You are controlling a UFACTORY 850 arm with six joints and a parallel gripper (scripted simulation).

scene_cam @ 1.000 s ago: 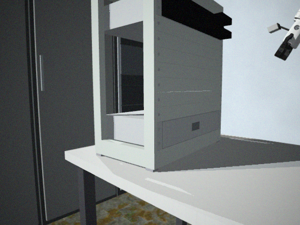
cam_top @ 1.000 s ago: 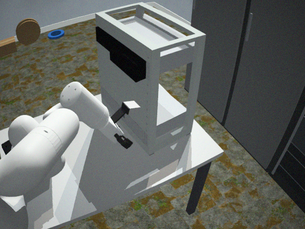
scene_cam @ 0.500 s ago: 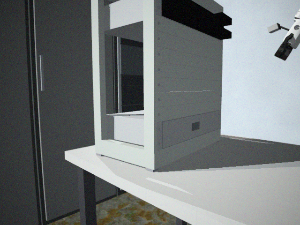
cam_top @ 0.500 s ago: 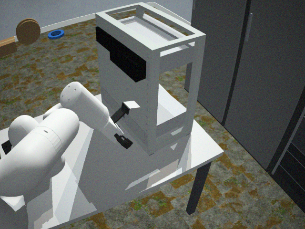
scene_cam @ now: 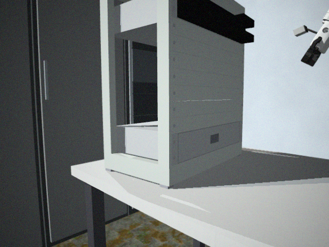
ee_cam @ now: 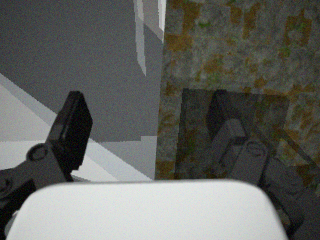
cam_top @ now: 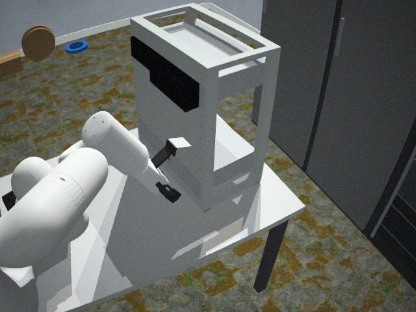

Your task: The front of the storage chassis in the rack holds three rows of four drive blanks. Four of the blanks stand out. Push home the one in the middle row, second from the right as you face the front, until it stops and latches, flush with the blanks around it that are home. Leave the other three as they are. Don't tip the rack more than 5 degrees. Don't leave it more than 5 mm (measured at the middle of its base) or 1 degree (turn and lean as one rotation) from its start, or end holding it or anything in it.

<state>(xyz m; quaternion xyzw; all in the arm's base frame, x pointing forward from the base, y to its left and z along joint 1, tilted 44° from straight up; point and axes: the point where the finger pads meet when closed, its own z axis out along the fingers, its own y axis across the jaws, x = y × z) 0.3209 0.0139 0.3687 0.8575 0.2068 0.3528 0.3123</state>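
The white rack point(cam_top: 201, 101) stands on the white table point(cam_top: 151, 228). The black storage chassis point(cam_top: 164, 73) sits high on its front face, and it also shows in the exterior view point(scene_cam: 215, 18). Parts of its black front stand out from the rest point(scene_cam: 243, 29), but I cannot tell the single blanks apart. My gripper point(cam_top: 168, 191) is open and empty. It hangs in front of the rack, apart from it and lower than the chassis, and shows at the far right of the exterior view point(scene_cam: 310, 55). The wrist view shows both spread fingers of the gripper point(ee_cam: 150, 140) over the table edge and floor.
Tall grey cabinets point(cam_top: 352, 101) stand behind and beside the rack. The rack's lower front has a grey panel with a small dark slot point(scene_cam: 214, 138). A blue ring point(cam_top: 76, 46) and a brown disc point(cam_top: 38, 42) lie far off on the floor.
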